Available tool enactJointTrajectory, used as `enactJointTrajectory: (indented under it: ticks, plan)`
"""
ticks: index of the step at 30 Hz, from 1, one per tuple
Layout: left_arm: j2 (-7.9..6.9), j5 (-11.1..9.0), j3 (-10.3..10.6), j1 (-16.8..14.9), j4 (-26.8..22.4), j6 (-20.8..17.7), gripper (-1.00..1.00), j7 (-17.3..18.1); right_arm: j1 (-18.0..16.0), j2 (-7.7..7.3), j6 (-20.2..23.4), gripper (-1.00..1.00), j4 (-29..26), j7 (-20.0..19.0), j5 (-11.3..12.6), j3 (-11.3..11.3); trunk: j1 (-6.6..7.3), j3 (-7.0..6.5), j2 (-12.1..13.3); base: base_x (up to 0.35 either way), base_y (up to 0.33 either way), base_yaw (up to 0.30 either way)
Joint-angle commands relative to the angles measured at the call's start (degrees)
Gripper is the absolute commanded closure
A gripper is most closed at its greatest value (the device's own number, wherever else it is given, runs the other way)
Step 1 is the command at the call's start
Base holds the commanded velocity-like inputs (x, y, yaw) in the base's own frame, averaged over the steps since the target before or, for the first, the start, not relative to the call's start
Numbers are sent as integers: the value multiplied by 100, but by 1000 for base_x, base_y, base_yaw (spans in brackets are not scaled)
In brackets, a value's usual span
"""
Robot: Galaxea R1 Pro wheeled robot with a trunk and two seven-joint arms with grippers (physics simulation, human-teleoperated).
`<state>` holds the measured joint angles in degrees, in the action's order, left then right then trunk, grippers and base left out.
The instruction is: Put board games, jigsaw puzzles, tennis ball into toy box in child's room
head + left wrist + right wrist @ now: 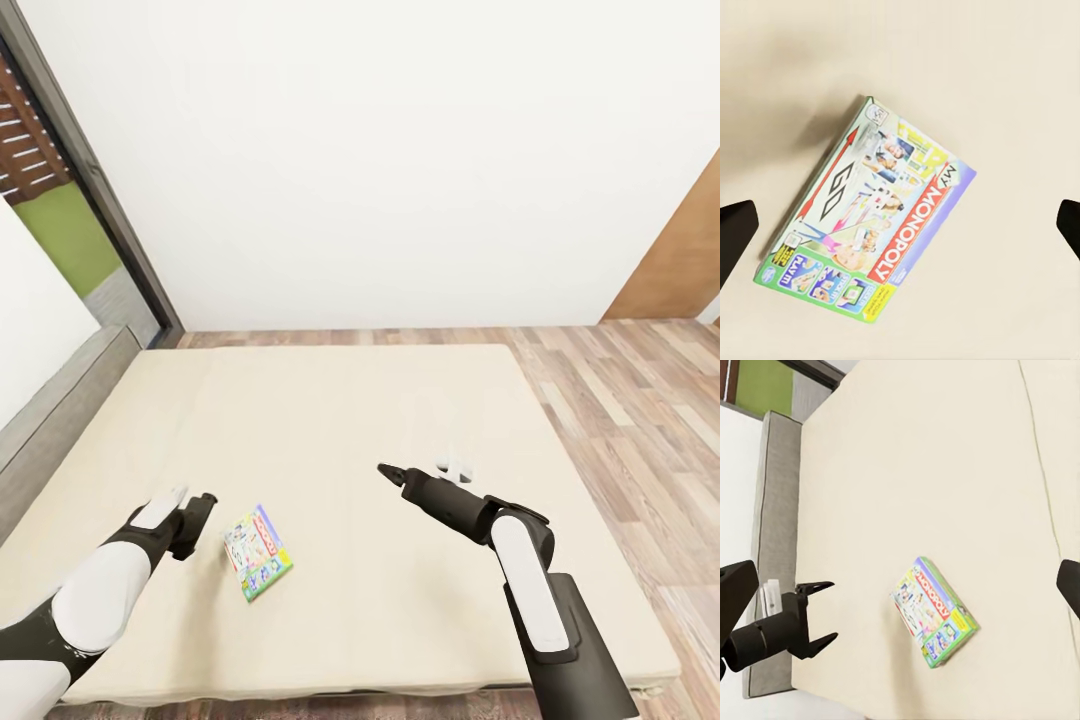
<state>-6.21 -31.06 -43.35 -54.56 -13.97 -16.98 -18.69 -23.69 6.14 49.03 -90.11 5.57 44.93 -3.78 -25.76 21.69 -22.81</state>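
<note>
Left gripper (816, 619) released, just beside board game (258, 551) on bed (400, 420); right gripper (385, 470) jaws: cannot tell.

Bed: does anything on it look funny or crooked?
Only a little: the flat colourful My Monopoly game box lies slantwise on the cream-covered bed, near its front edge, askew to the bed's sides. It looks whole, nothing spilled.

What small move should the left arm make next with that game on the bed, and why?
Probably ease the left gripper down toward the board game. Its fingers are open, and the box lies flat on the bed, untouched, just beside it.
</note>
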Motion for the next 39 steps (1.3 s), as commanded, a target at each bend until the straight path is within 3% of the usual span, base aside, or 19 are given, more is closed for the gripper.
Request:
enactJointTrajectory:
  ticks: [1,19,33,37,39]
  plan:
    - [0,-62,11,-2,-13,-22,-100,-38,-4,2,18,-100,-7,58,56,0,-3,19,-11,0,0,0]
    - [85,-65,6,-2,-18,-33,-100,-12,-4,-17,35,-100,-7,33,42,31,-3,186,-11,0,0,0]
    - [46,-76,-9,-9,-25,-64,-100,22,-4,-25,36,-100,-7,24,42,43,-3,316,-11,0,0,0]
    - [37,-100,-136,-10,-35,-65,-100,26,-4,-25,36,-100,-7,23,42,45,-3,353,-11,0,0,0]
    - [39,-158,-301,-9,-40,-64,-100,33,-4,-25,36,-100,-7,23,45,45,-3,372,-11,0,0,0]
